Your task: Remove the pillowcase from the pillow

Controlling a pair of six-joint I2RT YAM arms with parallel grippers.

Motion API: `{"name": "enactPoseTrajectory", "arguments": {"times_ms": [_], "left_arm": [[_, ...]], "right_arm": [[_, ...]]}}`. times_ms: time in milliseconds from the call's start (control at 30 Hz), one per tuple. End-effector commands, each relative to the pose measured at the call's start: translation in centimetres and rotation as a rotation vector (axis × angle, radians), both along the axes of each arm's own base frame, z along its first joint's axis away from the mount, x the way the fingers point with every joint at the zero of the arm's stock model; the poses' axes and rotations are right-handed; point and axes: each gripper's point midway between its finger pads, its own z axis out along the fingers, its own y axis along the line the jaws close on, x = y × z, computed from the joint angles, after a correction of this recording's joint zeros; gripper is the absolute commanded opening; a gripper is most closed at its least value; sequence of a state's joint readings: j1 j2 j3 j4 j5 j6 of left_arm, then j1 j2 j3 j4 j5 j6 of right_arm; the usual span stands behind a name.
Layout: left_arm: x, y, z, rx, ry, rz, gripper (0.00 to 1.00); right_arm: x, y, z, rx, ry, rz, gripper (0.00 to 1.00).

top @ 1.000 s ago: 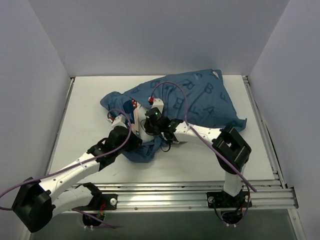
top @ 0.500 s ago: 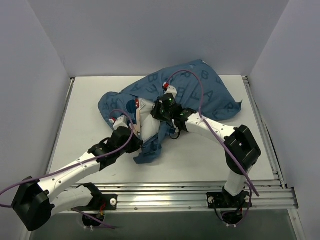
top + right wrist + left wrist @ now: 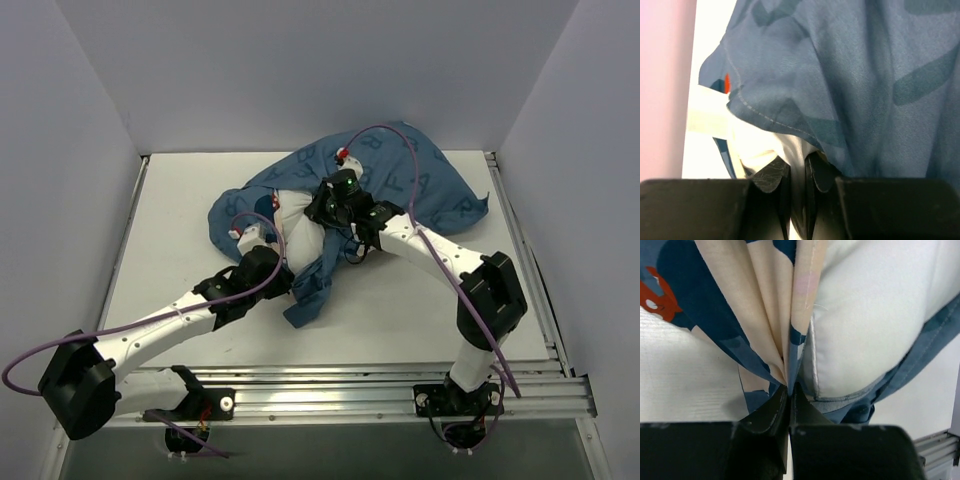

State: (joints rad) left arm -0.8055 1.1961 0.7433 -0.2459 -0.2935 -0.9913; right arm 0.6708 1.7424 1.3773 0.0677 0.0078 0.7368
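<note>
The pillowcase lies bunched on the table, spreading from the middle toward the far right corner, where its blue printed cloth humps up near the back wall. Its open end faces the arms. There the white pillow shows through the mouth, and a loose blue flap trails toward the near edge.

The left arm reaches in from the near left. In the left wrist view its jaws are clenched on a gathered bundle of pillowcase folds, cream on one face and dark blue on the other. A patch of red print shows at the far left of that view. The plump pillow bulges just to the right of the pinch, touching the folds, with a stitched blue hem wrapped around its lower right side.

The right arm comes from the near right and lies across the blue cloth, hiding part of it from above. In the right wrist view its jaws are clamped on a tuck of white pillow cloth, which comes out from under the hemmed edge of the pillowcase. The cover hangs over the pinch and fills most of that view.

A purple cable arches above the pillowcase, and another loops beside the left arm. A metal rail runs along the near edge of the table.
</note>
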Motion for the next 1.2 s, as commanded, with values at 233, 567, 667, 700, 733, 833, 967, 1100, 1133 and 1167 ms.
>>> {"name": "enactPoseTrajectory", "arguments": {"times_ms": [233,567,667,700,733,833,967,1100,1133,1167], "left_arm": [[-2.5,2.6,-4.4,0.065,0.074,0.067,0.06],[-2.2,1.6,-2.1,-0.074,-0.054,0.021,0.09],[-2.3,1.3,-3.0,-0.073,-0.042,0.013,0.09],[-2.5,1.2,-3.6,-0.075,-0.031,0.004,0.09],[-2.5,1.1,-4.0,-0.079,-0.024,0.002,0.09],[-2.4,0.6,-4.0,-0.115,-0.035,-0.002,0.09],[-2.3,0.5,-3.9,-0.147,-0.058,0.0,0.09],[-2.5,0.8,-4.4,-0.17,-0.062,0.018,0.09],[-2.6,0.9,-4.4,-0.174,-0.063,0.02,0.09],[-2.6,1.0,-4.6,-0.178,-0.064,0.023,0.09]], "right_arm": [[2.5,-4.6,21.6,0.313,-0.408,-0.148,0.0],[0.2,-0.7,15.0,0.042,-0.309,0.026,0.0],[-3.9,1.7,9.5,-0.089,-0.241,0.124,0.09],[-5.0,2.1,8.5,-0.108,-0.229,0.145,0.12],[-6.8,3.1,7.3,-0.134,-0.218,0.171,0.15],[-10.1,3.1,3.2,-0.234,-0.177,0.156,0.3],[-13.1,2.2,-0.6,-0.302,-0.129,0.115,0.49],[-14.2,1.3,-3.0,-0.315,-0.097,0.054,0.63],[-14.3,1.1,-3.5,-0.321,-0.092,0.045,0.66],[-14.4,1.1,-3.8,-0.319,-0.091,0.041,0.71]]}}
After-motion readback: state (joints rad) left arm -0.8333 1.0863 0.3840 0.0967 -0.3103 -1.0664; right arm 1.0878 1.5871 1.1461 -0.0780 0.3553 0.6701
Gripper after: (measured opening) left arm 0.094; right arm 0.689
